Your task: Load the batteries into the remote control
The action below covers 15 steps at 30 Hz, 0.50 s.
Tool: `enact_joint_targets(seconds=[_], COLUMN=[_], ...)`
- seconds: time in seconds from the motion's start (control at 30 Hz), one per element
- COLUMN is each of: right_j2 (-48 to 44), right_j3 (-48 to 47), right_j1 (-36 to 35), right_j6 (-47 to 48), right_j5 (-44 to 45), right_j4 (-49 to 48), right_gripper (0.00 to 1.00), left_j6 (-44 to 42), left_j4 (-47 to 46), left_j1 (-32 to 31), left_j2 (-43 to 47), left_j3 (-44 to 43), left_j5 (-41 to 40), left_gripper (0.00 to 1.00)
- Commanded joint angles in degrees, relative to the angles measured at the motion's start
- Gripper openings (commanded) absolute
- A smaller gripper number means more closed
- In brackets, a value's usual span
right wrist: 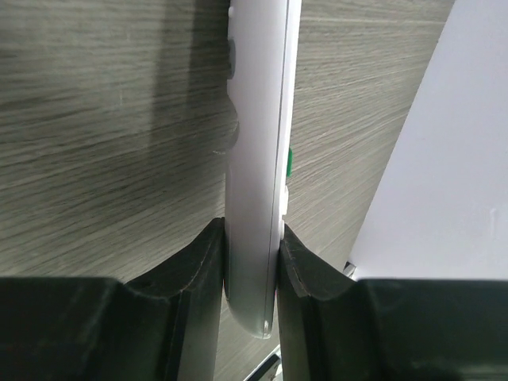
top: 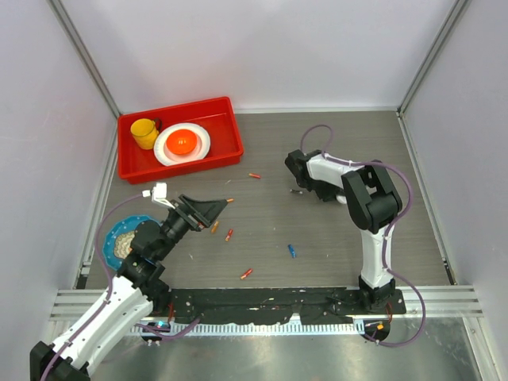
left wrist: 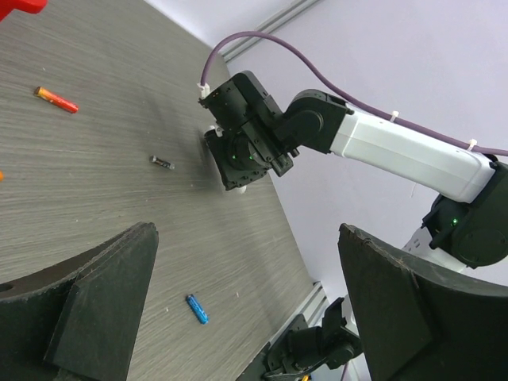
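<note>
The white remote control point(right wrist: 258, 159) stands on edge over the wood-grain table, and my right gripper point(right wrist: 252, 262) is shut on its lower end. In the top view the right gripper point(top: 296, 171) is at the middle right of the table and hides the remote. My left gripper point(left wrist: 250, 317) hangs open and empty above the table, seen in the top view point(top: 210, 212) left of centre. Batteries lie scattered: a blue one point(left wrist: 197, 309) point(top: 291, 251), a dark one point(left wrist: 162, 162) beside the right gripper, an orange-red one point(top: 254, 175), and several more orange and red ones point(top: 229, 235) near the left gripper.
A red bin point(top: 226, 119) at the back left holds a yellow cup point(top: 144, 132) and a white plate point(top: 198, 151). A blue plate point(top: 109, 235) lies at the left edge. A small white piece point(top: 157, 191) lies by the left arm.
</note>
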<state>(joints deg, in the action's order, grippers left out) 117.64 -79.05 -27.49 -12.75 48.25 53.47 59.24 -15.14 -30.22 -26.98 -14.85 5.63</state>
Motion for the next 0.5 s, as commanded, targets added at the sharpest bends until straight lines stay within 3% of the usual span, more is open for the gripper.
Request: enact_joint_targets(seconds=[0.0,0.47], right_j2=[-0.1,-1.7], right_j3=[1.7,4.2], right_j1=[0.2,0.0], right_j6=[0.3,-0.1], right_j5=[-4.1,-12.3], right_j4=[-1.3,-1.7], right_gripper=[0.07,0.41], left_j6=[-1.2,0.5], left_j4=[-1.9,-2.6], left_j1=[-0.4,-0.4], left_j2=[0.3,-0.4], left_j3=[0.2,1.8], left_j5=[0.7,0.8], left_gripper=[0.99,1.0])
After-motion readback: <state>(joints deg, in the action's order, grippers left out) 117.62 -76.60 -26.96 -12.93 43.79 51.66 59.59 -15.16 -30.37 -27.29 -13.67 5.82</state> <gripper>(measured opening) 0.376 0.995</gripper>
